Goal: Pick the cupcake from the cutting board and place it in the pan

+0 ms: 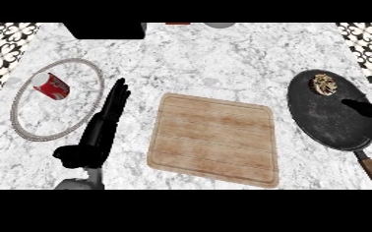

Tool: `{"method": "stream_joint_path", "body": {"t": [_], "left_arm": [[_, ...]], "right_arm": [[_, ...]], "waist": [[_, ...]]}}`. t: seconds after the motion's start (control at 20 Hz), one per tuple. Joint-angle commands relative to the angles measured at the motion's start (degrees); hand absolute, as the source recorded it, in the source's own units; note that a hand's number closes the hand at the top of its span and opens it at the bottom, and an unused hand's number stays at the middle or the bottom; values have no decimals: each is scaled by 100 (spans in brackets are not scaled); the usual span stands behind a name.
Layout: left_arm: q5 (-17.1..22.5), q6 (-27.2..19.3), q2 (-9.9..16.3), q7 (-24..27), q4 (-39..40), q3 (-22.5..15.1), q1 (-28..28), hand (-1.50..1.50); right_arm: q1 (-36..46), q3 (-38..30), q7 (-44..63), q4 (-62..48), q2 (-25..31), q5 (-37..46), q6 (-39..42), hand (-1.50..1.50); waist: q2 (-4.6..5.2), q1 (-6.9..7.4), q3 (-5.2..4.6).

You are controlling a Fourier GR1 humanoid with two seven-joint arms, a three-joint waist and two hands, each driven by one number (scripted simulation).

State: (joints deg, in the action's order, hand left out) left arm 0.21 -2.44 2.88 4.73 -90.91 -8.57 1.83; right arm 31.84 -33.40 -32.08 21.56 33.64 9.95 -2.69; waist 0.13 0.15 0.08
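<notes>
Head view shows the cupcake (324, 84) already sitting in the dark pan (320, 123) on the right, near its far end. Cutting board (214, 138) in the middle has nothing on it. Left hand (105, 120) lies on the marble counter (218, 64) with fingers straight and together, right beside a plate (22, 123) holding a red can (52, 86). Right hand (357, 105) only pokes in over the pan's edge, can't tell what its fingers are doing.

I see a white, grey-veined marble counter (218, 64), smooth; mid-frame a pale, matt wooden cutting board (214, 140) with visible grain; at right a dark, matt, speckled pan (327, 123) with a brown wooden-looking handle (365, 164).
</notes>
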Motion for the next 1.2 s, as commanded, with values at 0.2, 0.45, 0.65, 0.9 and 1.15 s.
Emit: {"method": "stream_joint_path", "body": {"t": [0.2, 0.45, 0.65, 0.9, 1.15], "left_arm": [[-66, -6, -2, 181, 62, 67, -119, 0], [-26, 100, 11, 261, 185, 168, -25, 0], [1, 192, -37, 309, 56, 94, -311, 0], [-117, 112, -137, 199, 21, 98, -143, 0], [-190, 141, -182, 299, 323, 188, 85, 0]], "right_arm": [[-1028, 15, -503, 549, 260, -549, 1905, -150], [-1861, 105, -688, 1410, 170, -828, 2267, -150], [-2286, 228, -1280, 1261, 32, -732, 2111, -150], [-2808, 284, -790, 2293, -90, -1019, 2033, -150], [-3141, 371, -561, 2771, -147, -1016, 2021, -150]], "waist": [[-31, -56, -11], [-29, -62, -13], [-16, -12, -6], [-22, -32, -10], [-16, -26, -9]]}}
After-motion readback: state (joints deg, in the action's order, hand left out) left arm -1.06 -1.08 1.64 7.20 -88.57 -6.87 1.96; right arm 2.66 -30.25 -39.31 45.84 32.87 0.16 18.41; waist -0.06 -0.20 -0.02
